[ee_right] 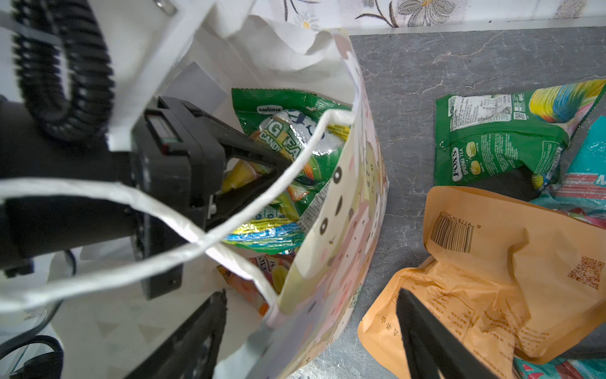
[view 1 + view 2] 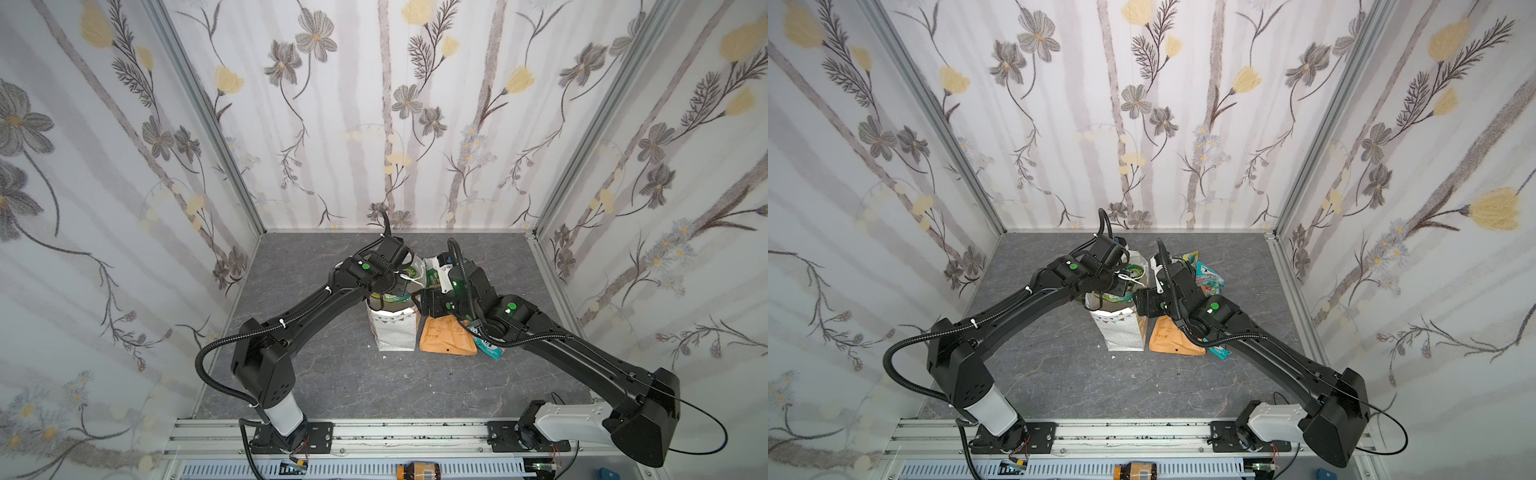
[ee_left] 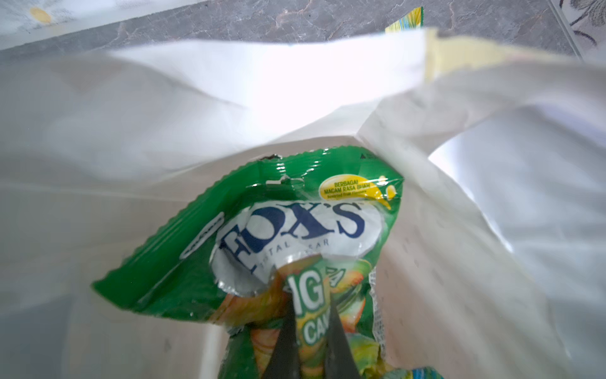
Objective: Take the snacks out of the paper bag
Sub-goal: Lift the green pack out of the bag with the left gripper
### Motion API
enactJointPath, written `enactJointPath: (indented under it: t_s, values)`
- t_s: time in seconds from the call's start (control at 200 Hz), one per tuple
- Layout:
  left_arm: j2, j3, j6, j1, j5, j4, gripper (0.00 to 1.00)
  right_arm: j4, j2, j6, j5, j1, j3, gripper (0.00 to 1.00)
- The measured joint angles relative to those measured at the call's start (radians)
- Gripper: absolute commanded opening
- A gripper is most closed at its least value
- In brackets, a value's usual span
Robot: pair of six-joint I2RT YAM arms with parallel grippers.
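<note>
**A:** Several snacks (image 1: 278, 226) lie in the paper bag (image 2: 392, 332), which stands upright mid-table (image 2: 332, 382) with its mouth open.

**B:** Is one gripped?

**A:** Yes. The left gripper (image 3: 310, 295) reaches down through the mouth, its fingers pinching a packet (image 3: 308, 328) lettered CANDY. It is a green FOX'S packet (image 3: 262, 203).

**B:** And the other pincer?

**A:** The right gripper (image 1: 311, 292) is spread wide and holds nothing. One finger hangs over the bag's mouth and the other over the orange pouch (image 1: 492, 262), with the bag's side wall between them.

**B:** What is out already?

**A:** That pouch lies flat just beside the bag, with a green Spring Tea packet (image 1: 498, 137) and a teal packet (image 1: 587, 164) past it. A cord handle (image 1: 108, 192) drapes over the left gripper.
</note>
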Motion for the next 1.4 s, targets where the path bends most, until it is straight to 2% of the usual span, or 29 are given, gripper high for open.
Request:
enactJointPath:
  t_s: [0.375,0.754,1.099,1.399]
  values:
    - [-0.031,0.078,0.038,0.0,-0.038,-0.04,0.0,0.0,0.0,0.0,0.0,0.0,0.0,0.86]
    - [-0.082,0.111,0.067,0.0,-0.07,-0.047,0.0,-0.01,-0.005,-0.005,0.0,0.001,0.006,0.99]
    - [-0.157,0.117,0.096,0.0,-0.094,-0.021,0.0,-0.011,-0.01,-0.012,0.0,0.002,0.01,1.0]
    - [-0.248,0.078,0.119,0.0,-0.089,0.051,0.0,0.008,-0.11,-0.012,-0.001,0.002,0.026,1.0]
